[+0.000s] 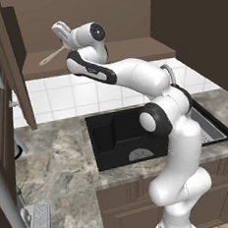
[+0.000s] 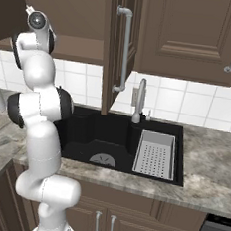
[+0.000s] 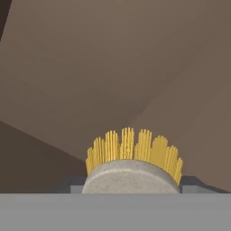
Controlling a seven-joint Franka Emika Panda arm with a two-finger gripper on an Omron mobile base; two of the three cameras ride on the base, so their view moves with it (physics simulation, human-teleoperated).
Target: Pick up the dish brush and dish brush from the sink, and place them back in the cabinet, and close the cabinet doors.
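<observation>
Brown cabinet [image 1: 97,19] interior forms the backdrop. Dish brush [image 3: 133,164], whitish head with yellow-orange bristles, sits between the dark fingertips [image 3: 67,185], jaws closed partway on it. From the left base view, its pale handle slants down-left from the gripper [image 1: 61,36] over the shelf [image 1: 130,52]. Black sink [image 2: 115,142] lies below.

A rendered home kitchen is shown: a black sink [image 2: 120,143] with a grey faucet [image 2: 139,100] is set into a marbled counter [image 1: 56,161], backed by white wall tiles [image 2: 189,102] and dark brown wall cabinets [image 2: 190,34].
</observation>
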